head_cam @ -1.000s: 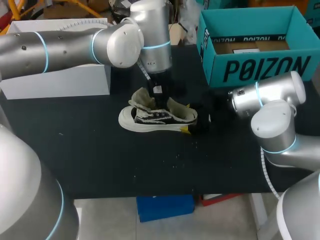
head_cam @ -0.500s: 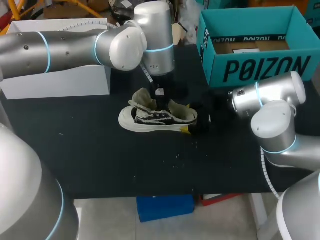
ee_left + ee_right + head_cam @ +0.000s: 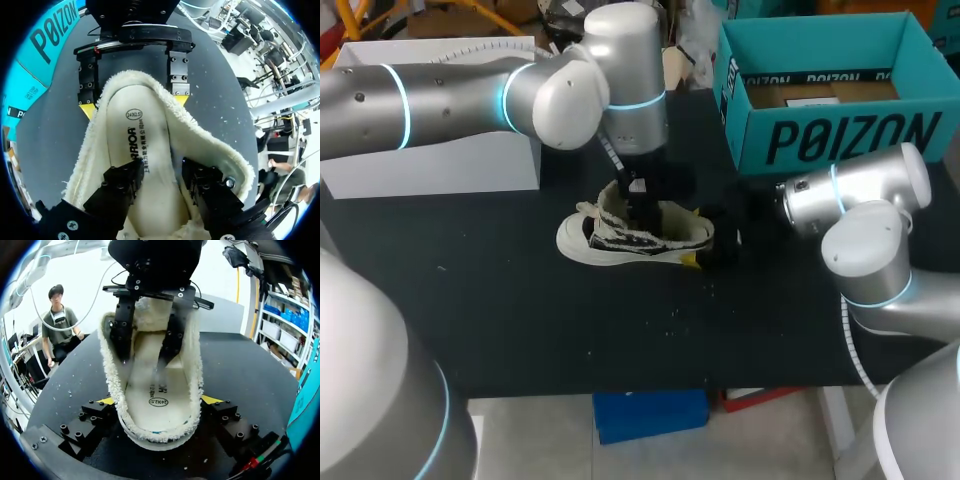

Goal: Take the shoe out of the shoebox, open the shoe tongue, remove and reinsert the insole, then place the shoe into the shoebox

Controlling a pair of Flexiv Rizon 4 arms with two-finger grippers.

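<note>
A black-and-white low shoe (image 3: 620, 238) with cream fleece lining (image 3: 210, 145) lies on the black table. My left gripper (image 3: 638, 205) reaches down into its mouth. Its black fingers (image 3: 120, 185) stand apart over the cream insole (image 3: 145, 150), so it is open. My right gripper (image 3: 712, 245) is at the heel, a yellow tip against each side of the fleece collar (image 3: 112, 370), shut on the shoe. From the right wrist the left gripper (image 3: 143, 359) hangs above the insole (image 3: 160, 395). The teal shoebox (image 3: 830, 135) stands open at the back right.
A white box (image 3: 430, 160) sits at the back left, under my left arm. Bare black table (image 3: 520, 310) lies in front of the shoe. The shoebox wall (image 3: 45, 35) is close behind the right gripper (image 3: 134, 104).
My left gripper has come down into the shoe and its fingers have parted. The cream piece that stuck up beside the shoe's mouth still sticks up. The right arm has kept still.
</note>
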